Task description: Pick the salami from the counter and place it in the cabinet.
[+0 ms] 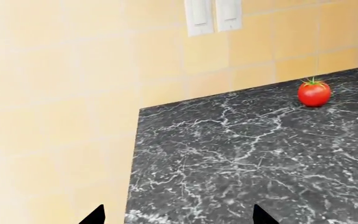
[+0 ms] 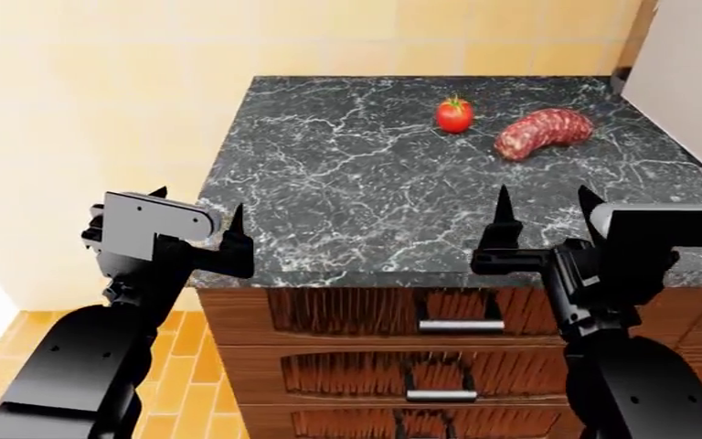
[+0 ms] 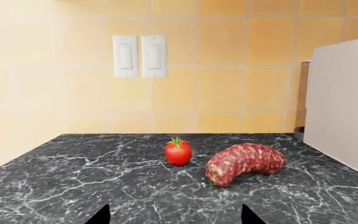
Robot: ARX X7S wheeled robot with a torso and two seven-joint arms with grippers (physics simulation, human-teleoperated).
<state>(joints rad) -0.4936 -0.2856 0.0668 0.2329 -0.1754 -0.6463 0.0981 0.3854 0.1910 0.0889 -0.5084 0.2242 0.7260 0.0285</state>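
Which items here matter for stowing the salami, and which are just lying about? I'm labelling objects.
Job: salami, counter, right gripper, left gripper, both open.
Lying about: tomato, wall switches, drawers.

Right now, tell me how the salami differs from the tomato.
The salami is long and curved; the tomato is small and round. The salami is dark red with pale specks; the tomato is plain bright red with a green stem. The salami lies on its side; the tomato sits stem up. Both rest apart on the counter, neither gripped.
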